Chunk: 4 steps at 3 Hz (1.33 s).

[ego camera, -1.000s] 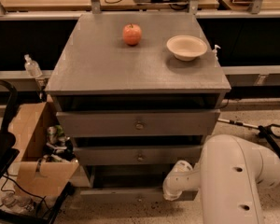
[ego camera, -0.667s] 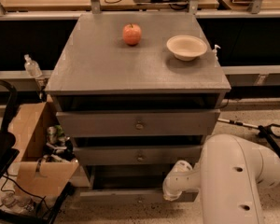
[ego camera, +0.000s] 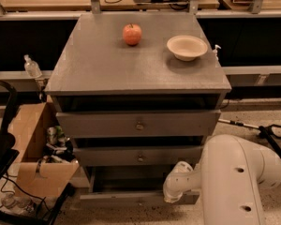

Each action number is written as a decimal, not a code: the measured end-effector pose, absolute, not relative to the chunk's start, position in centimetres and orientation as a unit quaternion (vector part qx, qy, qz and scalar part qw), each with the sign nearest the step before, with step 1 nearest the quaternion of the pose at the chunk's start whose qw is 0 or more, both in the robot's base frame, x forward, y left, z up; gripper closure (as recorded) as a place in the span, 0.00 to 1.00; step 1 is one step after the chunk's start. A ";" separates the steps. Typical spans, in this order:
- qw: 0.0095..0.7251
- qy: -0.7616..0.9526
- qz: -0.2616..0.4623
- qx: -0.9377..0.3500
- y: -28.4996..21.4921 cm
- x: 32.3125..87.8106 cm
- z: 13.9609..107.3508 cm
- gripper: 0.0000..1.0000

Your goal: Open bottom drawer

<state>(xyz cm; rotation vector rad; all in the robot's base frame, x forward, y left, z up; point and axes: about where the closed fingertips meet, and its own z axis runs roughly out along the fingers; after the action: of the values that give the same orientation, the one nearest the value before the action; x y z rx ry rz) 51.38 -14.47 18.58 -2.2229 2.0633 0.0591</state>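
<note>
The grey cabinet [ego camera: 131, 74] has three drawer fronts. The top drawer [ego camera: 107, 124] and the middle drawer [ego camera: 107, 156] each show a small round knob. The bottom drawer [ego camera: 126, 198] is the low, narrow grey front near the floor, with a dark gap above it. My white arm [ego camera: 234, 182] reaches in from the lower right. Its wrist end [ego camera: 177, 186] sits against the right part of the bottom drawer front. The gripper is hidden behind this wrist, so its fingers do not show.
A red apple [ego camera: 132, 34] and a white bowl [ego camera: 187, 47] stand on the cabinet top. An open cardboard box [ego camera: 35, 149] with clutter stands to the left, beside a black cart [ego camera: 2, 144]. A stick tool [ego camera: 257, 128] lies on the floor at right.
</note>
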 end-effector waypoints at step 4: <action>0.039 0.672 0.031 -0.739 -14.2 50.1 18.7 1.00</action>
<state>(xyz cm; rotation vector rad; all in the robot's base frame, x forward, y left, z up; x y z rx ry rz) 50.08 -14.24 18.74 -2.2655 2.0607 0.0959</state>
